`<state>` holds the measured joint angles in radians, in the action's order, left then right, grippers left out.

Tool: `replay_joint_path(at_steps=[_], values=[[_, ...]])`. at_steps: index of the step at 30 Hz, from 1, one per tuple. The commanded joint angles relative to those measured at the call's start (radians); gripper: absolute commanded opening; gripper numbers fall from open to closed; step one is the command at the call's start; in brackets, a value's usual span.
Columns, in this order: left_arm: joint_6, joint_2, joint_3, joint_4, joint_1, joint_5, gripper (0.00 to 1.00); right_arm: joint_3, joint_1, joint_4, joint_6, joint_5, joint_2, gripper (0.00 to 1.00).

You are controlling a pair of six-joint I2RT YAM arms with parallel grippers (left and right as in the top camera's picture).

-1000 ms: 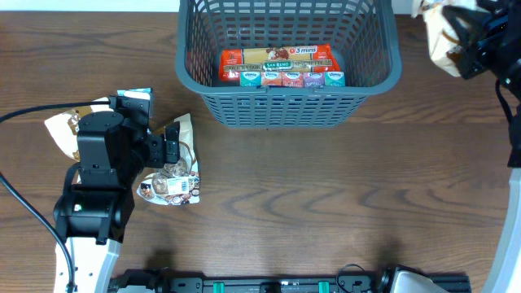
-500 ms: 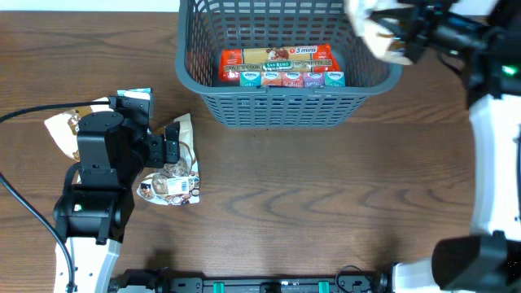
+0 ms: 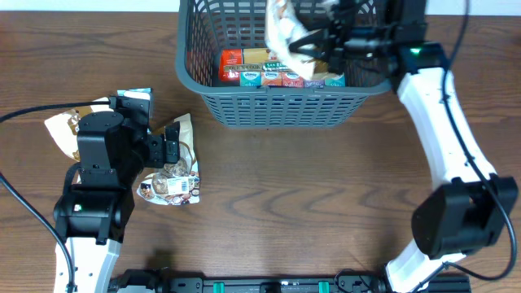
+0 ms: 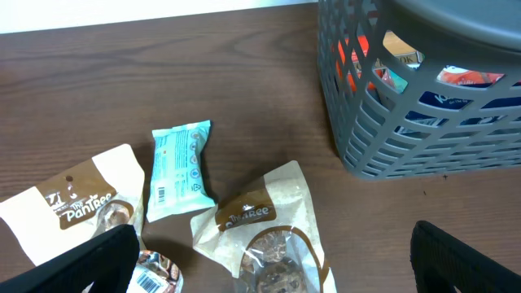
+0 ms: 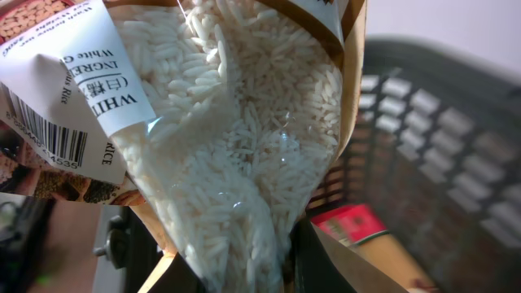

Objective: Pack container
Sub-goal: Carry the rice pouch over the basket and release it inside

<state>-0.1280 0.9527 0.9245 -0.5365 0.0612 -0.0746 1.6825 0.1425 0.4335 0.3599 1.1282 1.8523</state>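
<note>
- Over the far middle of the table (image 3: 326, 187) sits the container (image 3: 285, 106), one only, its far rim cut off by the overhead frame
- My right gripper (image 3: 323, 42) is clenched on one rice bag (image 3: 282, 28), held above the container's open top
- Only the right wrist view shows the bag's contents (image 5: 236, 122): white grains behind a clear window and a white label with a barcode. Overhead it is just a pale crumpled shape
- My left gripper (image 3: 169, 145) hangs released, jaws wide, above the loose packets left of the container
- Left wrist view puts my fingertips (image 4: 89, 260) at both bottom corners and reads "PanTree" on two pouches, one left (image 4: 73, 203) and one centre (image 4: 260, 228). Overhead my arm hides part of them
- Count on the table: two pouches, one teal packet (image 4: 181, 171), plus a barcoded corner (image 4: 155, 273) that I cannot tell is a fourth packet
- Count inside the container: one long red-orange pack (image 3: 244, 59) and a row of small packs (image 3: 260, 79), partly covered, number unclear
</note>
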Motion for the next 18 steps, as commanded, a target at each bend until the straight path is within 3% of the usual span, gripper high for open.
replay_joint_path(at_steps=[1,10,11,12,13,15,16,18], values=[[0.009,0.000,0.014,-0.002,0.003,0.008,0.99,0.015,0.036,0.017,0.008,0.028,0.013,0.02],[0.009,0.000,0.014,-0.002,0.003,0.008,0.99,0.015,0.086,0.094,0.037,-0.085,0.018,0.03],[0.009,0.000,0.014,-0.002,0.003,0.008,0.99,0.015,0.086,0.095,0.037,-0.085,0.018,0.11],[0.009,0.000,0.014,-0.002,0.003,0.008,0.99,0.015,0.086,0.095,0.037,-0.085,0.018,0.27],[0.009,0.000,0.014,-0.002,0.003,0.008,0.99,0.015,0.086,0.095,0.032,-0.084,0.018,0.54],[0.009,0.000,0.014,-0.002,0.003,0.008,0.99,0.015,0.086,0.095,0.029,-0.085,0.018,0.89],[0.008,0.000,0.014,-0.002,0.003,0.008,0.99,0.015,0.086,0.095,0.026,-0.084,0.018,0.99],[0.008,0.000,0.014,-0.002,0.003,0.008,0.99,0.015,0.086,0.094,0.013,-0.085,0.018,0.99]])
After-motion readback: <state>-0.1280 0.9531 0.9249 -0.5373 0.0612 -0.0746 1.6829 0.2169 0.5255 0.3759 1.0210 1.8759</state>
